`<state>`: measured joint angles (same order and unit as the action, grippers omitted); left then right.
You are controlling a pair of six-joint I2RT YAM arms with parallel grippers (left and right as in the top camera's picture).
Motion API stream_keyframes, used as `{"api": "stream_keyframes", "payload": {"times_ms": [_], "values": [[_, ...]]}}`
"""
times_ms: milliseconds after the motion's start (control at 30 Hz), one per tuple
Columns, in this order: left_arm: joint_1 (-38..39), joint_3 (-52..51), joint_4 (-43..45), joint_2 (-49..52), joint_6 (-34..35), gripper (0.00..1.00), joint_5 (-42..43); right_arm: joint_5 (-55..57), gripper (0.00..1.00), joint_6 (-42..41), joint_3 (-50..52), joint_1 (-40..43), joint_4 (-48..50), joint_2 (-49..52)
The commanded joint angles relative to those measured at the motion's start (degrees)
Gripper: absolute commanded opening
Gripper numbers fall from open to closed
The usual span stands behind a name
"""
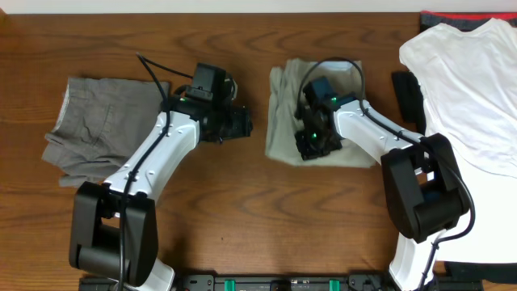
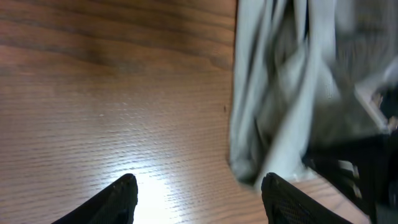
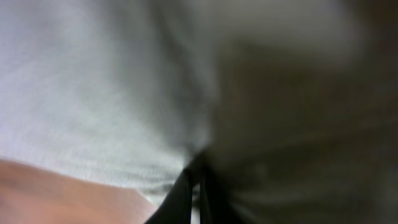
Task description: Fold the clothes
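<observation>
The light khaki trousers (image 1: 287,121) lie folded in a compact bundle at the table's middle. My right gripper (image 1: 311,145) rests on their front part, its fingers (image 3: 198,199) shut on a thin fold of the khaki cloth (image 3: 93,93), which fills that view. My left gripper (image 1: 242,125) is open and empty just left of the bundle. Its fingers (image 2: 199,199) hover over bare wood, with the khaki edge (image 2: 273,93) ahead to the right. The grey trousers (image 1: 97,129) lie folded at the left. The white T-shirt (image 1: 468,89) lies spread at the right.
A black object (image 1: 408,97) lies between the khaki bundle and the T-shirt. A dark garment with a red edge (image 1: 452,18) shows under the T-shirt at the top right. The wooden table (image 1: 266,218) is bare along the front.
</observation>
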<state>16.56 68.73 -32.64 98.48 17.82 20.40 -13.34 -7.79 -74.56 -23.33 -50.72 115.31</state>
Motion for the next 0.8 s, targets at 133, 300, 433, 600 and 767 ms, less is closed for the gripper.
{"api": "stream_keyframes", "payload": {"times_ms": [133, 300, 433, 600, 767], "values": [[-0.6, -0.3, 0.4, 0.5, -0.1, 0.70, -0.9, 9.9, 0.06, -0.3, 3.0, -0.2, -5.0, 1.3], [-0.6, -0.3, 0.3, 0.5, 0.1, 0.71, -0.9, 10.0, 0.09, 1.8, 3.0, -0.2, -1.0, -4.6], [-0.6, -0.3, 0.4, 0.5, 1.1, 0.72, -0.9, 10.1, 0.20, 1.9, 3.0, 0.2, 0.9, -11.2], [-0.5, -0.3, 2.5, 1.6, 1.2, 0.77, 3.6, 10.0, 0.38, -1.8, 3.0, 2.1, 4.6, -18.0], [-0.5, -0.3, 6.2, 5.5, -0.4, 0.79, 11.6, 4.1, 0.32, -2.1, 3.1, 3.4, 10.9, -17.0]]}}
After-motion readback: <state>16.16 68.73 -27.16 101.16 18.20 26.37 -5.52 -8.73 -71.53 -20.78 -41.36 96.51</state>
